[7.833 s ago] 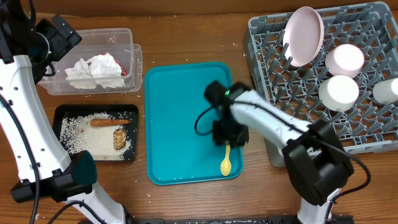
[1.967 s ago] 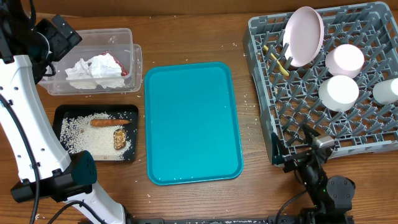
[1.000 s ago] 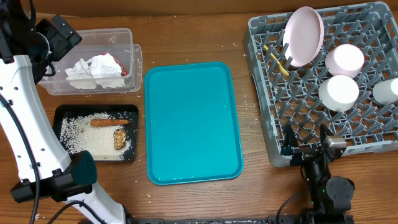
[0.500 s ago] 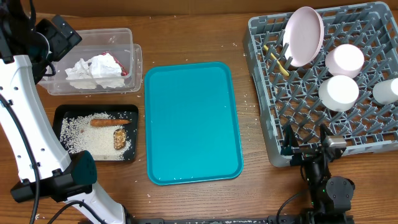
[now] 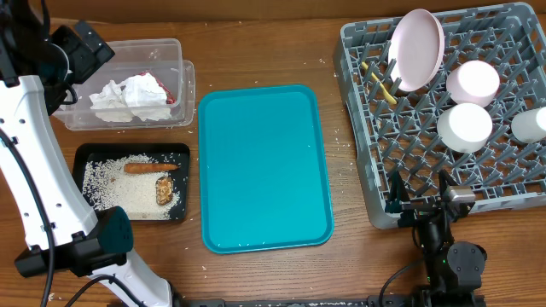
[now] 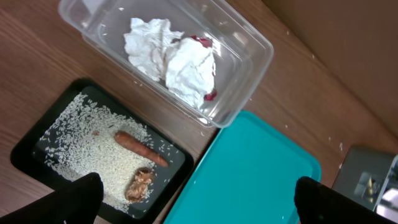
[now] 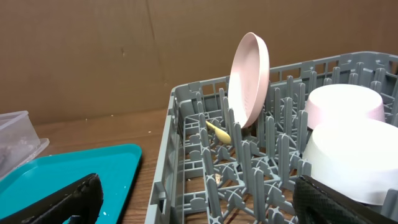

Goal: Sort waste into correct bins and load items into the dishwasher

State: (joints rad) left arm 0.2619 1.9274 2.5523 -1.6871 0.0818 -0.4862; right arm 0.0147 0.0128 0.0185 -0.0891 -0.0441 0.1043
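Observation:
In the clear tub (image 5: 183, 81) lie the crumpled napkin (image 5: 128, 95) and red wrapper (image 5: 168, 96). The black tray (image 5: 132, 151) holds rice crumbs (image 5: 111, 183), the carrot stick (image 5: 149, 168) and the brown chunk (image 5: 164, 191). The grey dish rack (image 5: 358, 128) carries the upright plate (image 5: 416, 49), two bowls (image 5: 473, 82) (image 5: 465, 126), the cup (image 5: 531, 124) and the yellow spoon (image 5: 380, 88). My left gripper (image 6: 199, 211) hangs open high over the bins. My right gripper (image 7: 199, 211) stands open and empty at the rack's near edge.
A teal tray (image 5: 263, 166) lies bare between the bins and the rack. Rice grains are scattered on the wooden table around the tray. A brown cardboard wall stands behind the rack. The left arm's white links run along the table's left side.
The spoon has gone from the teal tray into the rack beside the plate. My right arm has drawn back from the tray to the rack's near edge. Over the last second only my left gripper moved.

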